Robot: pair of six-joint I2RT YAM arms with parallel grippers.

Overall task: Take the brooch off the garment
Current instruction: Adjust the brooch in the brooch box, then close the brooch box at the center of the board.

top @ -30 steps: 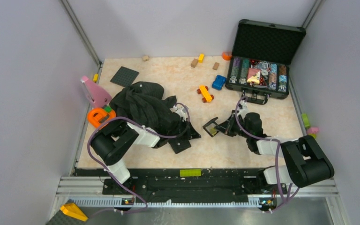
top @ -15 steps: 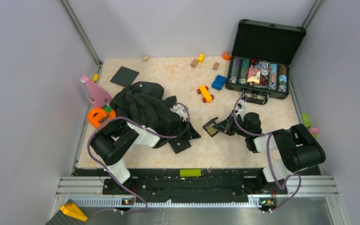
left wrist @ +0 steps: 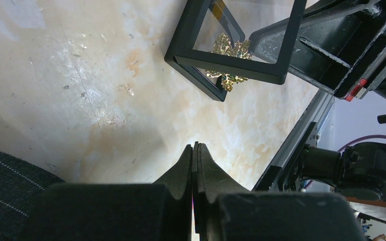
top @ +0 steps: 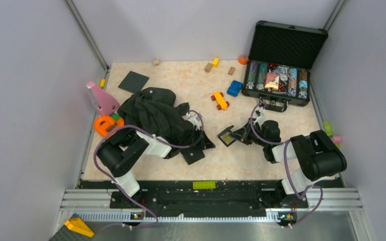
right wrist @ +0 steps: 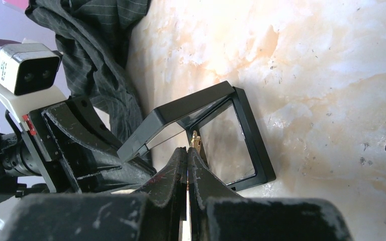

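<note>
The brooch [left wrist: 229, 55], gold with green stones, sits between the raised lid and the base of a small open black frame box [left wrist: 191, 60]. My right gripper [right wrist: 188, 149] is shut on the brooch [right wrist: 196, 137], whose gold edge pokes out past the fingertips over the box [right wrist: 251, 145]. In the top view the right gripper [top: 237, 136] is at the box [top: 225, 135], right of the garment [top: 153, 113], a crumpled dark pinstriped shirt. My left gripper [left wrist: 195, 148] is shut just above bare table, at the garment's right edge [left wrist: 5, 191]. Nothing shows between its fingers.
An open black case [top: 281, 75] of chips stands at the back right. An orange toy car [top: 220, 100] and a blue one [top: 234, 88] lie behind the box. A dark baseplate [top: 133, 81], a pink piece [top: 100, 98] and an orange piece [top: 105, 124] flank the shirt; a flat black square [top: 193, 154] lies before it.
The right arm's elbow has swung in to the left while its gripper stays at the box. The left arm has not moved.
</note>
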